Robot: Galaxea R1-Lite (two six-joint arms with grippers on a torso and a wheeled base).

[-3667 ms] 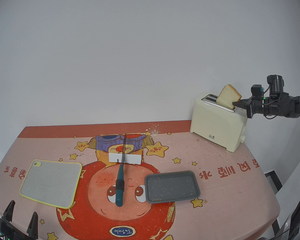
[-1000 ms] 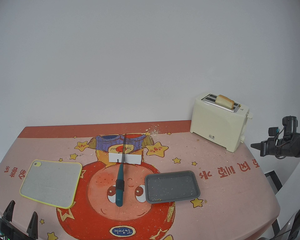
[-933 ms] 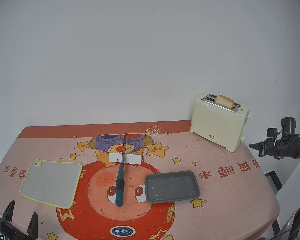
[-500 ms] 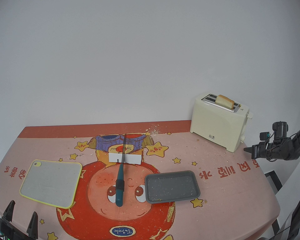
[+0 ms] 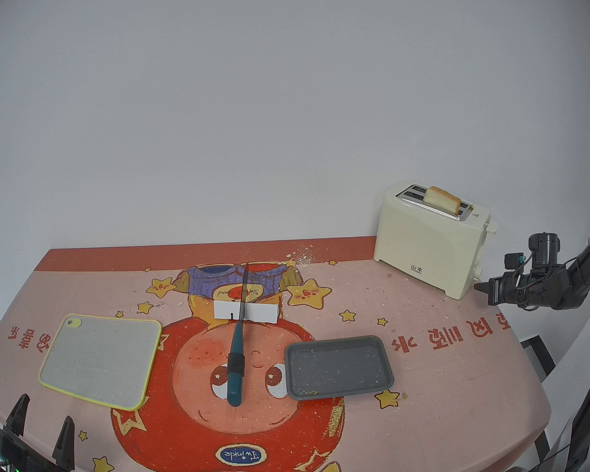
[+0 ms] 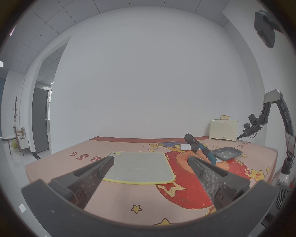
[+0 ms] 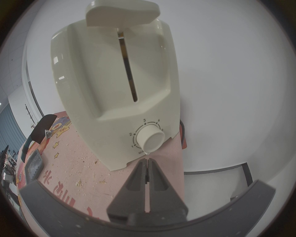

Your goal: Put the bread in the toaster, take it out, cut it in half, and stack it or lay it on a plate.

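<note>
I see the bread (image 5: 442,199) sitting in the toaster (image 5: 433,246), down in one of the top slots with just its crusty upper edge poking out. The toaster stands at the far right corner of the table (image 5: 442,375).

My right gripper (image 5: 478,286) is low at the toaster's right end face, well below the bread and off to its side. Its fingers are pressed together with nothing between them. In the right wrist view the gripper (image 7: 147,163) tips point at the round dial (image 7: 149,140) and sit just under it. I can't tell whether they touch it. The lever (image 7: 122,12) is at the top of its slot, high above the fingertips.

My left gripper (image 5: 42,424) hangs at the near left edge of the table with its fingers spread wide and holding nothing. In the left wrist view the cutting board (image 6: 138,163) lies on the table just ahead of the gripper (image 6: 151,159). The bread is far off across the table from this gripper.

The knife (image 5: 236,350) rests in the middle of the table, blade propped on a small white block (image 5: 257,312), its handle toward me. The grey plate (image 5: 344,369) lies just right of the handle, and the cutting board (image 5: 98,359) lies well to the left.
</note>
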